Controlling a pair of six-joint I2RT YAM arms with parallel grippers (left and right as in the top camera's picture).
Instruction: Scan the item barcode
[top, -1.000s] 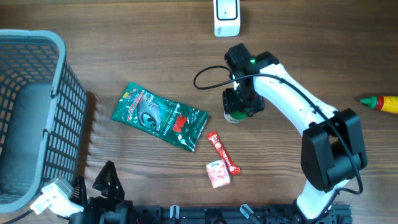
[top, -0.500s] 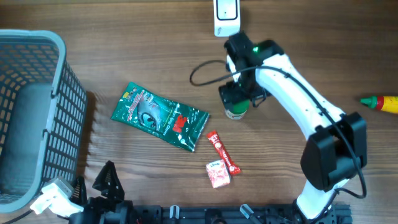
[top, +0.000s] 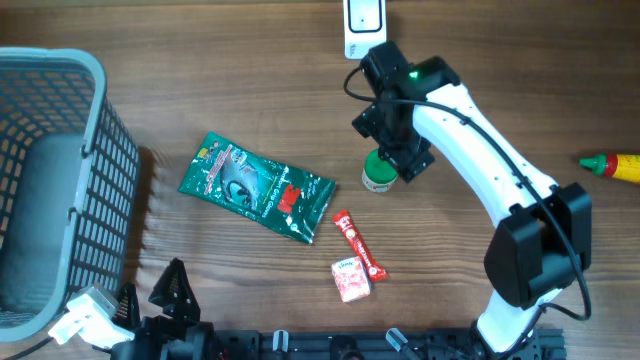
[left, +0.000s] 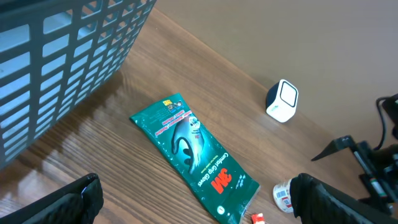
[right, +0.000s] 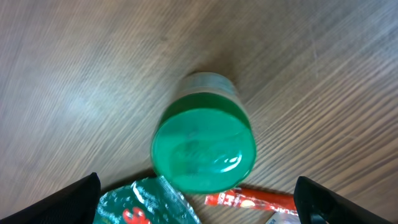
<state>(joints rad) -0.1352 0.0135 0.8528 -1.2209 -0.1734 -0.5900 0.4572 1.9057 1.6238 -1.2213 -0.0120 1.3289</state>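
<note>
Likely snag: both grippers, left (left: 196, 183) & right (top: 392, 155), stood wide open, holding nothing, right one just above the jar (top: 376, 180), upright on table (top: 500, 60) near the scanner (top: 365, 25); an off-centre close could tip it. Left wrist cam showed jar's side label (left: 282, 196); right wrist cam its lid and part of its side (right: 204, 149).

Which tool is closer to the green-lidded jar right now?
Right. The right tool is over the green-lidded jar, jaws open. The left tool is far off at the front left, beside the basket.
</note>
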